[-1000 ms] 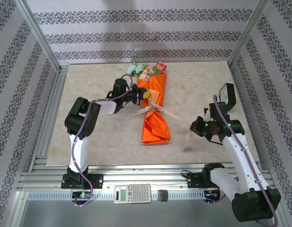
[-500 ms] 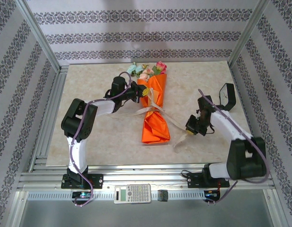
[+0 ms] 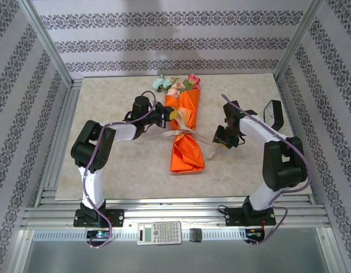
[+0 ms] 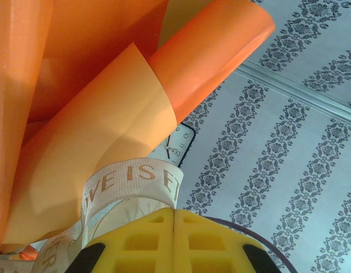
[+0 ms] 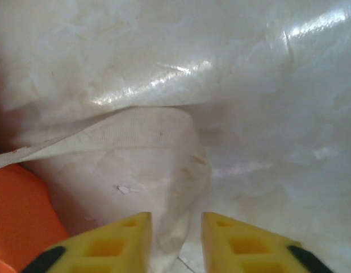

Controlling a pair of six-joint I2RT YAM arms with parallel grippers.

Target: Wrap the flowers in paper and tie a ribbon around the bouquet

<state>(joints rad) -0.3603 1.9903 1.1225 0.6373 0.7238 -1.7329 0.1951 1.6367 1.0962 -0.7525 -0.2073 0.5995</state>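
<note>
**A:** What do we see at the right gripper (image 5: pixel 176 219)?

**B:** Its two yellow fingers now stand a little apart, where a second ago they were closed. The thin beige fabric ribbon (image 5: pixel 136 133) runs just ahead of them and its end drops into the gap. Nothing clamps it, as far as we can see.

**A:** And the arm itself?

**B:** It has swung in from well out to the side. Now the bouquet, an orange paper cone (image 3: pixel 186 142), lies just beside the jaws, on their left. The small pink, red and pale blue blooms (image 3: pixel 176 84) stick out of its far, wide end.

**A:** And the left gripper (image 4: pixel 174 211)?

**B:** Its fingers are pressed fully together, as before. The lettered ribbon loops over their tips and seems pinched between them. The creased orange paper sheet (image 4: pixel 107 114) rises directly ahead.

**A:** What does it mean for us?

**B:** We judge that the ribbon already goes around the cone's narrow waist and that the right side is letting its end go, perhaps to take a new hold. The knot looks unfinished, so the free end may slacken.
</note>
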